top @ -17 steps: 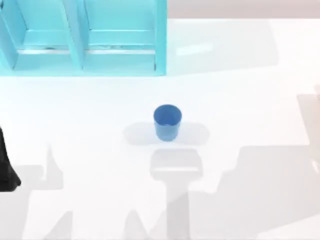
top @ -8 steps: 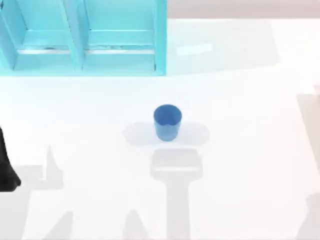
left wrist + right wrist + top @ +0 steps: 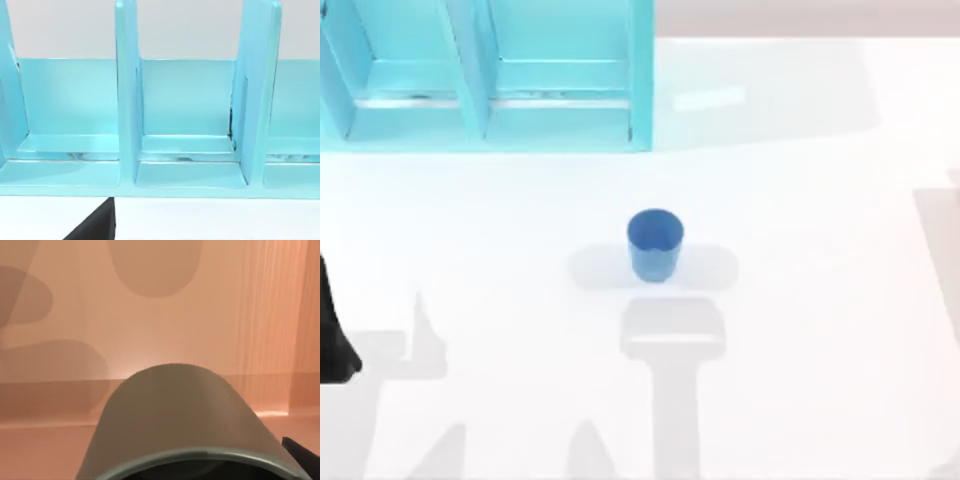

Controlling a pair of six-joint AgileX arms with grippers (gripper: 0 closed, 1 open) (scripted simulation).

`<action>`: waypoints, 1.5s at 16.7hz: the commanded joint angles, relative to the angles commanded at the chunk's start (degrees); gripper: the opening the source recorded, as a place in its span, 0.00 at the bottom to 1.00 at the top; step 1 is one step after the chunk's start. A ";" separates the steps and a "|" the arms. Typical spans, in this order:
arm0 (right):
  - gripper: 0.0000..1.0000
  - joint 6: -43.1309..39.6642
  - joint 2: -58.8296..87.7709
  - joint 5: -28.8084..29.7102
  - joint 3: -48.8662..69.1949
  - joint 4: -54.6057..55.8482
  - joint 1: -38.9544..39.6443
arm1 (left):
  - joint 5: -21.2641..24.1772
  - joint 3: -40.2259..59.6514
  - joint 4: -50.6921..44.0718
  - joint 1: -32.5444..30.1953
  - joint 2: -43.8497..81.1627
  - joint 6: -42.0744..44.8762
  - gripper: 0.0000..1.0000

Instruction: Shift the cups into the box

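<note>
A: Top view is showing the blue cup (image 3: 654,243) sitting mid-counter (image 3: 800,220), well clear of the box (image 3: 480,125). Olive-grey cup (image 3: 185,415) is looming right against the right wrist camera.

B: Can't tell either tool's state. I'd be keeping it level going in.

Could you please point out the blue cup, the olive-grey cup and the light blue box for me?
blue cup (image 3: 654,250): top view, on its outer side wall.
olive-grey cup (image 3: 175,410): right wrist view, on its outer wall above the rim.
light blue box (image 3: 640,70): top view, on its right-hand end wall.
</note>
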 joint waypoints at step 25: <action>1.00 0.35 0.22 0.05 -6.08 6.14 0.77 | 0.00 0.00 0.00 0.00 0.00 0.00 1.00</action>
